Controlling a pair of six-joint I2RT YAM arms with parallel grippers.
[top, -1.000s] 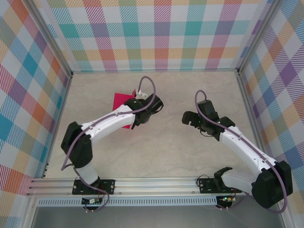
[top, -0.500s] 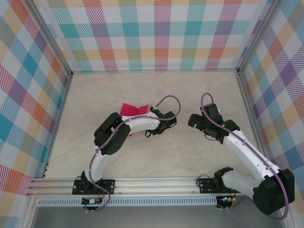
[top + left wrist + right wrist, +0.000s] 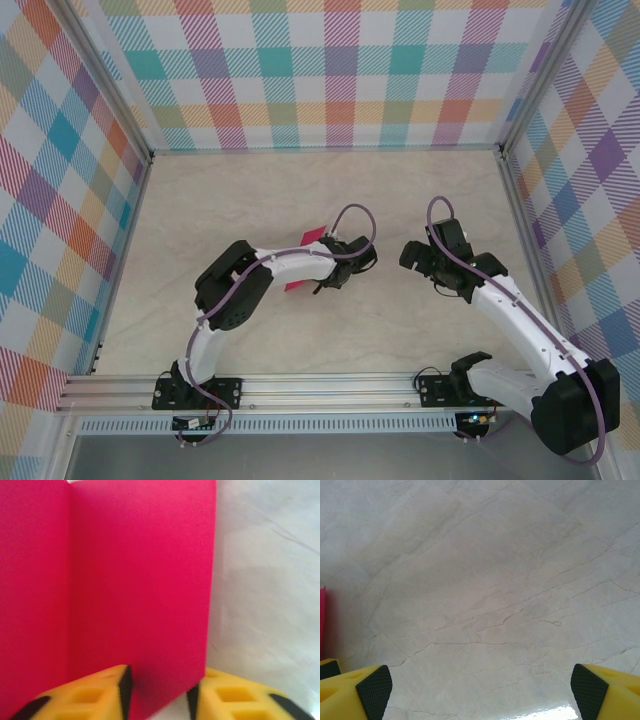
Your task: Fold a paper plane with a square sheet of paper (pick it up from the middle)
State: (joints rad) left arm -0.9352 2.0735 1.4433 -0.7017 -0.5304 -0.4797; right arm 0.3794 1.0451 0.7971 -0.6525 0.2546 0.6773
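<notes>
Top external view: the left claw sits low over the pale marble-patterned table, its arm doubled back on itself. The thin magenta-pink sheet of paper shows as two slivers on either side of the forearm, just behind the claw. A second ago a broader patch of it lay slightly farther left. Sheet and claw have since come in toward the centre, near the right claw, which has barely shifted.

Left wrist view: the sheet lies directly ahead of the left claw, its near edge running into the gap between the yellow fingers. One straight crease runs away from the claw on its left side. The jaws stand apart, and nothing looks pinched.

Right wrist view: the right claw is spread wide and empty, with bare table ahead and a magenta strip at its far left.

Assessment: the sheet appears to have been delivered to the centre and let go. Folding has barely begun.
</notes>
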